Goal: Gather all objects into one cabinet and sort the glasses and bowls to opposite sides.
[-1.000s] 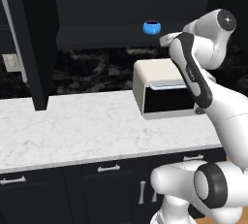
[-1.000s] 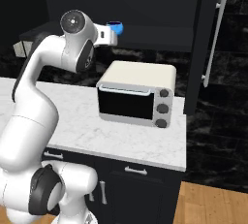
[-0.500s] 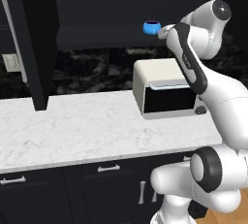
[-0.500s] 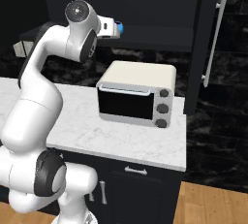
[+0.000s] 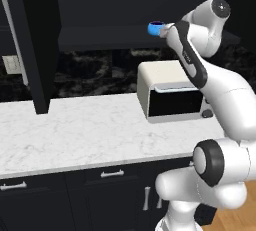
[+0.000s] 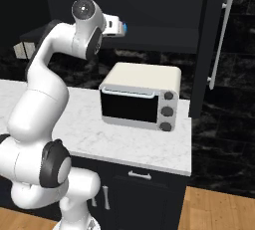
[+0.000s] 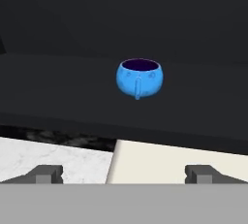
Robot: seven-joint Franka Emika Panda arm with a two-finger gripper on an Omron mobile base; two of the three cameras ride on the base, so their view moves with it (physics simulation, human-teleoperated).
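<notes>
Black wall cabinet spans the top, its dark shelf open to the front. White marble counter below carries a cream toaster oven right under the shelf. Gripper sits raised at shelf height, jaws spread wide, holding nothing. Small blue bowl stands upright on the shelf, straight ahead of the fingertips, apart from them.

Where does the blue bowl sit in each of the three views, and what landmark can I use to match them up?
Left base view: blue bowl at upper centre-right on the dark shelf, just left of the arm.
Right base view: a blue sliver at upper centre, mostly hidden behind the hand.
Hand view: centre, on the shelf, ahead of the open gripper.
Shared landmark: the cream toaster oven below the bowl.
</notes>
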